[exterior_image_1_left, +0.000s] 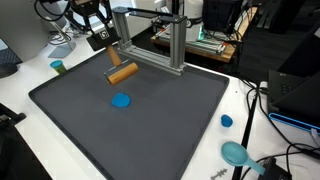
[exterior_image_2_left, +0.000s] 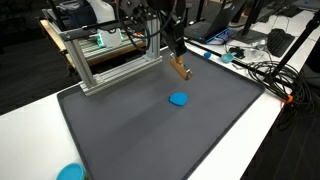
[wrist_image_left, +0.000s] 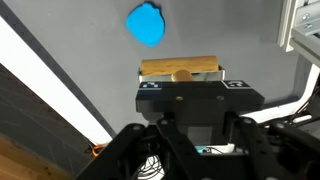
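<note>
My gripper (exterior_image_1_left: 112, 56) is shut on the handle of a light wooden roller (exterior_image_1_left: 122, 72) and holds it well above the far part of the dark grey mat (exterior_image_1_left: 140, 135). In an exterior view the gripper (exterior_image_2_left: 176, 52) hangs down with the roller (exterior_image_2_left: 181, 68) tilted beneath it. The wrist view shows the roller (wrist_image_left: 180, 67) lying crosswise just beyond the fingers of the gripper (wrist_image_left: 182, 82). A small flat blue piece (exterior_image_1_left: 121, 100) lies on the mat a little nearer than the roller, also visible as the blue piece (exterior_image_2_left: 179, 99) and the blue piece (wrist_image_left: 147, 25).
An aluminium frame (exterior_image_1_left: 150, 42) stands at the mat's far edge, close behind the gripper; it is the frame (exterior_image_2_left: 110, 55) too. Off the mat lie a blue cap (exterior_image_1_left: 227, 121), a teal scoop (exterior_image_1_left: 235, 152) and a green cup (exterior_image_1_left: 58, 67). Cables crowd the table edges.
</note>
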